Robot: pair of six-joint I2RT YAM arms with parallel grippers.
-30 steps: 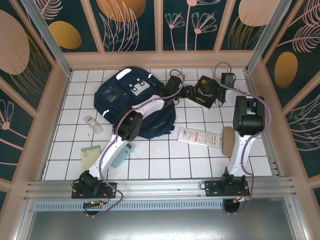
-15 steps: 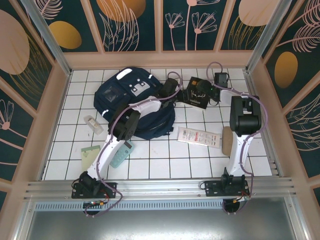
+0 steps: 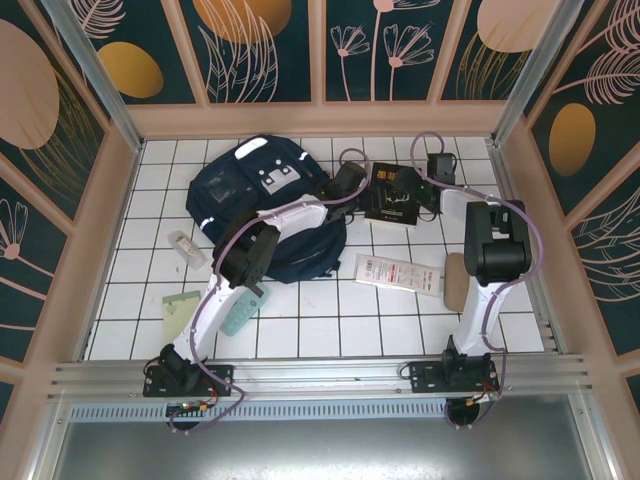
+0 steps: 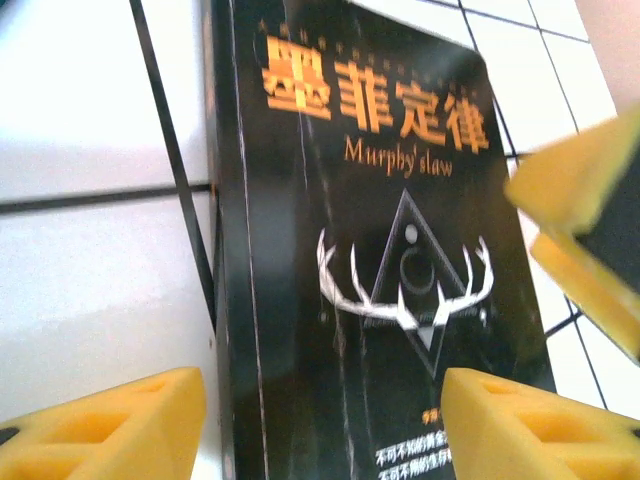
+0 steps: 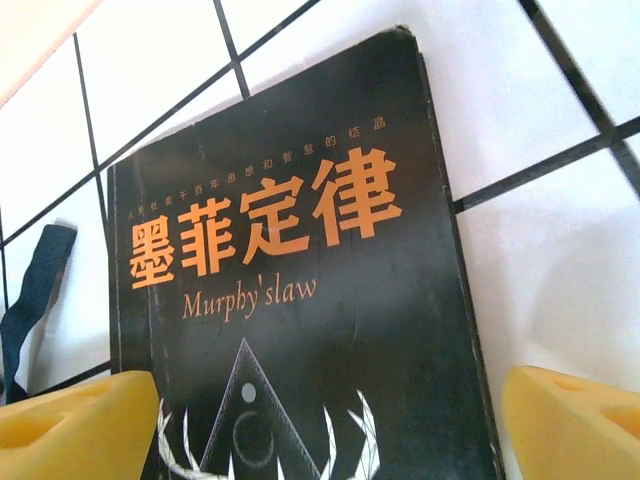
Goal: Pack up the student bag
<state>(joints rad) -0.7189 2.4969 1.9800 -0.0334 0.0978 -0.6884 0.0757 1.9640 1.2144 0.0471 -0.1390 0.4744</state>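
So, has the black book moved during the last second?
Yes. The black book has slid left, toward the backpack, which stayed in place.

From above, the left arm (image 3: 290,213) lies across the right part of the student bag (image 3: 235,190) and hides it there. Both wrists cover the ends of the black book (image 3: 392,200). Each wrist view cuts off the book's lower end, and the white print there is sharp in the left one. Whether the right gripper (image 5: 330,400) presses the book's edges cannot be told. The small pale object (image 3: 186,248) is too small to name
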